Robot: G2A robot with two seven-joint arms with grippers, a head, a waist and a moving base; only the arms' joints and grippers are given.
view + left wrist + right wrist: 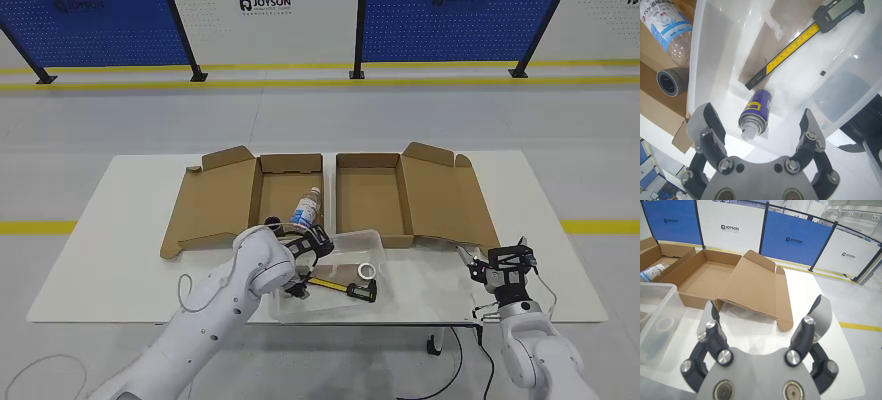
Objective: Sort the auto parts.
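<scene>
Hovering at clear bin (715, 56) rim, left gripper (759, 111) fingers (713, 121) spread, nothing held; blue spray can (756, 108) lies in bin just ahead, caliper (791, 49) beyond it. Right gripper (765, 301) likewise spread, empty, over table (819, 285), cardboard box (715, 275) ahead.

Print on the fence panels and on the parts

Behind the cardboard boxes, the blue panel (797, 237) and the white panel (730, 224) each carry a small logo with one word beside it. The clear bottle (668, 32) wears a white-and-blue label with figures and characters. The blue spray can (755, 109) has blue lettering on a yellow patch on its side, and the digital caliper (791, 50) shows black graduations and small numerals on its yellow beam.
</scene>
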